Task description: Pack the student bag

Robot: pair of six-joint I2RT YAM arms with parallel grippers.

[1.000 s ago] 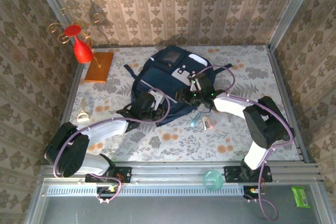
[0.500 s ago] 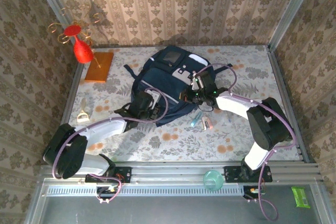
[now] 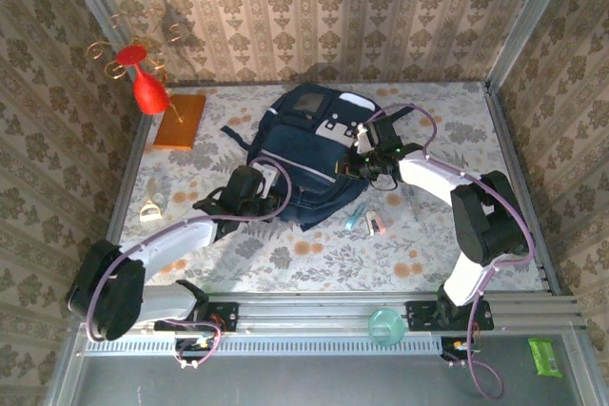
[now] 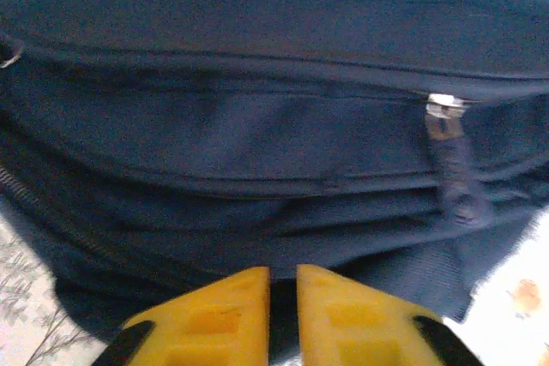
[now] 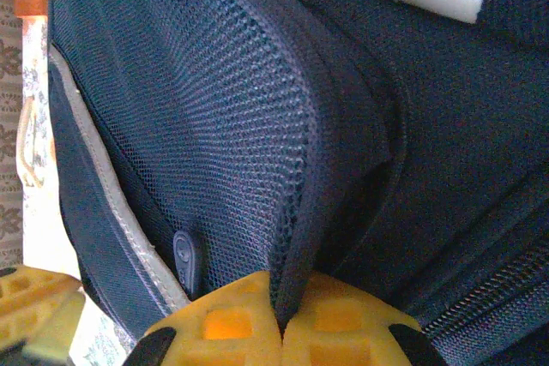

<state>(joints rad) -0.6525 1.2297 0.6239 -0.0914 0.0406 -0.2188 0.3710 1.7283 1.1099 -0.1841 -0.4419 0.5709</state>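
Navy fabric student bag (image 3: 300,154) lies flat on the floral table (image 3: 428,263), pale patch facing up. Right gripper (image 5: 280,296), at the bag's right edge, is clamped on a raised seam of the bag beside its mesh panel (image 5: 189,126). Left gripper (image 4: 283,276), at the bag's near-left edge, shows its fingers narrowly parted (whether any fabric sits in the gap cannot be told).

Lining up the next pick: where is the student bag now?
In the top view, the student bag lies mid-table, toward the back; the right gripper pinches its right side.
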